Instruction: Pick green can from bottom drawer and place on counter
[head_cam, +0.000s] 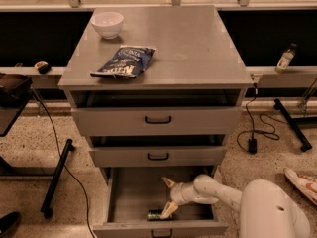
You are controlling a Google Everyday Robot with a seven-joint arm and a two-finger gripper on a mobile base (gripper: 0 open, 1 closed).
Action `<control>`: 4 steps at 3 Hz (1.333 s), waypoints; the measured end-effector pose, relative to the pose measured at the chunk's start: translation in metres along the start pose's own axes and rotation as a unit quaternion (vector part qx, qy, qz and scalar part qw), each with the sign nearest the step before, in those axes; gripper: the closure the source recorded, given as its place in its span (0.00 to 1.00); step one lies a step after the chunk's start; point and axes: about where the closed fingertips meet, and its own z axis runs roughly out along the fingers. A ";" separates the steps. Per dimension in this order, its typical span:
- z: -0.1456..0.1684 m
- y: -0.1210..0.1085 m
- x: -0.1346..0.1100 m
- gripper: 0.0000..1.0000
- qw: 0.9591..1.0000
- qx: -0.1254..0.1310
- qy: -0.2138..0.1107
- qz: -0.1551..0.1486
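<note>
Counter [198, 48] is well above and behind the gripper. It's mostly bare, with a chip bag [124, 62] and a bowl [107, 23] at its left.

Bottom drawer [124, 197] is pulled out and the gripper [165, 198] is down inside it, fingers spread wide, holding nothing.

Green can [158, 214] lies on its side just below the gripper, close to the drawer front. The near finger [168, 210] is at its right end; can't tell if it's touching.

Can's long axis runs left-right, parallel to the drawer front. Can't tell which end is the top.

Risks:
- Can sits at the near finger, not between the two. Closing here likely clips the end and rolls it.
- Front wall is tight for the near finger.
- Middle drawer [158, 155] is behind the lift path.
</note>
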 end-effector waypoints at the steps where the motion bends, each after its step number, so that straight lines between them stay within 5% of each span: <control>1: 0.011 0.004 0.010 0.00 1.000 -0.005 0.004 0.007; 4: 0.044 0.024 0.061 0.03 0.997 -0.023 0.072 -0.013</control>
